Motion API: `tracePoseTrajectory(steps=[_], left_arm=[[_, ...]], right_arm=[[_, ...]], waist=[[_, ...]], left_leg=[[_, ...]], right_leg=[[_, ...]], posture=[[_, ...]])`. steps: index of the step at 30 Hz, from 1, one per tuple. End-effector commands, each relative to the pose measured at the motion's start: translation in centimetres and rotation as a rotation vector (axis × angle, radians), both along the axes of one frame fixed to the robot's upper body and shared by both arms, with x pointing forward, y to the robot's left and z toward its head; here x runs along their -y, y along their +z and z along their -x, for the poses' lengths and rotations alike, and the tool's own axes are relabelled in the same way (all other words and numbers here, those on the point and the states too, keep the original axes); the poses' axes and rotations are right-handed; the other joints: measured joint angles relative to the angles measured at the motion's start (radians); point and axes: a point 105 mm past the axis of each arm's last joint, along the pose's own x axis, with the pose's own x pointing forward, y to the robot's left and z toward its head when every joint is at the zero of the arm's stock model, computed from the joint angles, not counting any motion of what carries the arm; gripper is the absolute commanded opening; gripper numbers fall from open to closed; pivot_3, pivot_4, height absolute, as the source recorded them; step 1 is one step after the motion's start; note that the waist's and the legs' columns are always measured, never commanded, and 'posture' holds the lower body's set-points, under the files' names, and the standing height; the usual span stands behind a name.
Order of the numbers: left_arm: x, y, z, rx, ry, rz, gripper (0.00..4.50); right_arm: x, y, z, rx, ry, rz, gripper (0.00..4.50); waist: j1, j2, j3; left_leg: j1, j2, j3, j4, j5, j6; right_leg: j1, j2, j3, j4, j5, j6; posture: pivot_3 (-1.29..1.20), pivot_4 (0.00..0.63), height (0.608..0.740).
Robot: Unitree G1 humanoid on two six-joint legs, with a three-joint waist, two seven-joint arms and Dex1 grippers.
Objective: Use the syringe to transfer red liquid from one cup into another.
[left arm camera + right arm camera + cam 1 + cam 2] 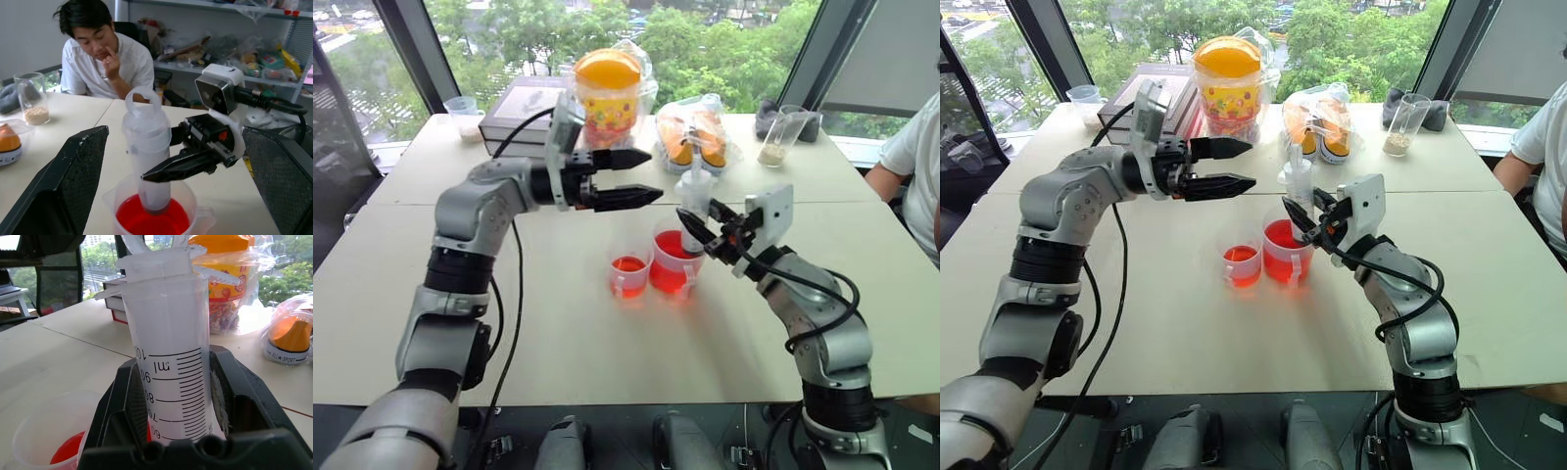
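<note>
The table (pixel 558 362) is bearing both measuring cups near its middle, side by side and touching or nearly so. The larger cup (pixel 672 266) is holding a deep charge of red liquid (pixel 151 223); the smaller cup (pixel 628 272) is already showing red liquid to roughly half its height or more, though whether that liquid is coming from a transfer cannot be told.

The right gripper (pixel 698 227) is clamping the syringe (pixel 694 201) by its barrel, fingers closed tight on either side of the printed scale. The syringe is standing upright with its lower end dipped into the liquid of the larger cup, so the draw position is looking established. The barrel above the grip is appearing clear, and the plunger ring (pixel 142 100) is sitting just above the barrel top, so no liquid is judged drawn yet.

The left gripper (pixel 636 176) is hanging level above and to the left of the syringe top, fingers spread wide and holding nothing, apart from the plunger.

Outstanding, in my judgement: taking hold of the plunger, pulling up, shifting the tip over the smaller cup, discharging.
</note>
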Motion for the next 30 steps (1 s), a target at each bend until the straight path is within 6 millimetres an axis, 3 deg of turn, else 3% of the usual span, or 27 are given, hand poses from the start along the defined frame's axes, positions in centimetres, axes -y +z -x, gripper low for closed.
tracePoseTrajectory(steps=[1,13,16,23,24,30], left_arm=[[1.1,0.8,0.4,0.058,-0.038,-0.01,4.5],[4.1,-0.1,0.2,0.038,-0.112,-0.04,4.5],[4.7,-0.3,0.6,0.018,-0.142,-0.032,3.69],[5.2,0.3,0.3,0.017,-0.132,-0.005,0.24],[5.1,0.5,0.2,0.018,-0.13,-0.003,0.04],[4.4,2.0,-0.3,0.05,-0.1,0.019,0.04]], right_arm=[[-0.5,0.7,0.5,0.056,0.007,-0.02,1.38],[-1.1,0.9,0.8,0.055,0.011,-0.05,1.38],[-1.3,1.1,0.8,0.056,0.012,-0.057,1.38],[-1.7,0.8,1.1,0.032,0.037,-0.052,1.38],[-1.8,0.6,1.1,0.021,0.044,-0.053,1.38],[-2.1,-1.3,1.5,-0.078,0.085,-0.043,1.38]], waist=[[0.001,0.0,0.0],[0.001,0.0,0.0],[0.003,0.0,0.0],[0.002,0.0,0.0],[0.003,0.0,0.0],[0.003,0.0,0.0]], left_leg=[[0.0,0.0,0.0,0.0,0.0,0.0],[0.0,0.0,-0.001,0.0,0.0,0.0],[0.0,0.0,-0.001,0.0,0.0,0.0],[0.0,0.0,-0.001,0.0,0.0,0.0],[0.0,0.0,-0.001,0.0,0.0,0.0],[-0.001,0.0,-0.001,0.0,0.0,0.0]], right_leg=[[0.0,0.0,0.0,0.0,0.0,0.0],[0.0,0.001,0.0,0.0,0.0,0.0],[0.0,0.001,0.0,0.0,0.0,0.0],[0.0,0.001,0.0,0.0,0.0,0.0],[0.0,0.001,0.0,0.0,0.0,0.0],[0.0,0.0,0.0,-0.001,0.0,0.0]], posture=[[0.0,0.15,0.74],[0.0,0.15,0.74],[0.0,0.15,0.74],[0.0,0.15,0.74],[0.0,0.15,0.74],[0.0,0.15,0.74]])
